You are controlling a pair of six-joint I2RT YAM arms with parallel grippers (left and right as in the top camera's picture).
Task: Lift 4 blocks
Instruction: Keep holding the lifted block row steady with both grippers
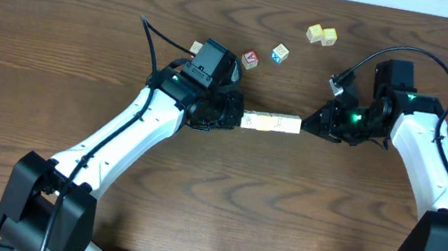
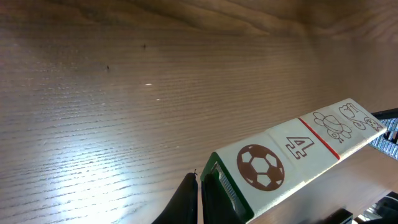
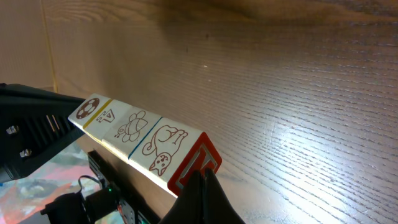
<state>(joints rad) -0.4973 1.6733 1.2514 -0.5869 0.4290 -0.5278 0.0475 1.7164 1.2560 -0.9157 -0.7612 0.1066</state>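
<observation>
The 4 blocks (image 1: 271, 123) form one straight row, end to end, at the table's middle. Their whitish tops show a football, a 4, a bee and a cat (image 3: 134, 134). My left gripper (image 1: 238, 119) is shut, and its closed fingertips (image 2: 190, 186) press on the row's green-edged end (image 2: 292, 149). My right gripper (image 1: 305, 126) is also shut, tips pushed against the red-framed end face (image 3: 199, 163). Nothing lies between either pair of fingers. In both wrist views the row seems to hang well above the wood, squeezed between the two grippers.
A red-faced cube (image 1: 251, 59) and a blue-faced cube (image 1: 280, 53) lie just behind the row. A pale yellow cube pair (image 1: 321, 35) sits farther back right. The left arm's black cable (image 1: 159, 36) loops over the table behind it.
</observation>
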